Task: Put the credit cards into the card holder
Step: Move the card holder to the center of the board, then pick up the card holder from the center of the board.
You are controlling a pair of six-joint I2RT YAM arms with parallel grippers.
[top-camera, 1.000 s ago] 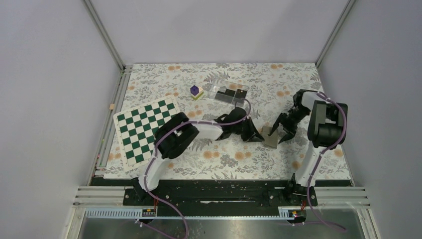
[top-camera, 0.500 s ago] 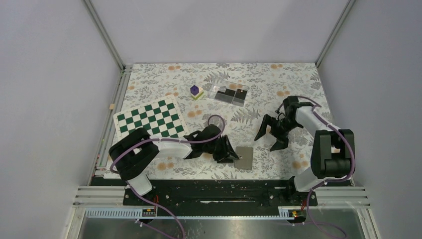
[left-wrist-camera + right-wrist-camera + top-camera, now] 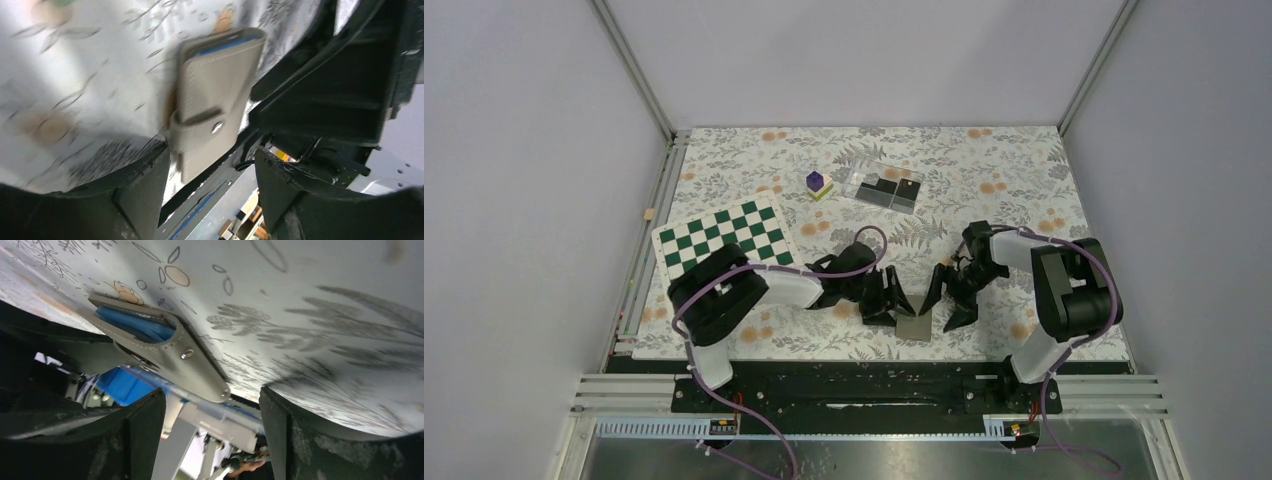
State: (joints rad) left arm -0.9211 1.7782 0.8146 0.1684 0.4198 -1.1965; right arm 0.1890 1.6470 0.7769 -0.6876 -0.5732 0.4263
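Note:
The card holder (image 3: 915,326), grey-brown and folded shut, lies flat on the floral table close to its front edge. The left wrist view shows its snap clasp and a blue inner edge (image 3: 215,105); the right wrist view shows it slightly agape with blue inside (image 3: 165,347). My left gripper (image 3: 887,300) (image 3: 210,192) stands open just left of it, holding nothing. My right gripper (image 3: 946,300) (image 3: 212,427) is open just right of it, also with nothing in it. The black credit cards (image 3: 876,190) lie in a clear box at the back, one with an orange spot (image 3: 907,187).
A green-and-white chessboard (image 3: 724,245) lies at the left. A purple cube on a yellow-green block (image 3: 817,184) stands beside the clear plastic box (image 3: 861,180). The black base rail (image 3: 854,375) runs just in front of the card holder.
The left gripper carried the card holder from mid-table to the front edge, then opened and let it go. The right gripper swung in from the right and now flanks it.

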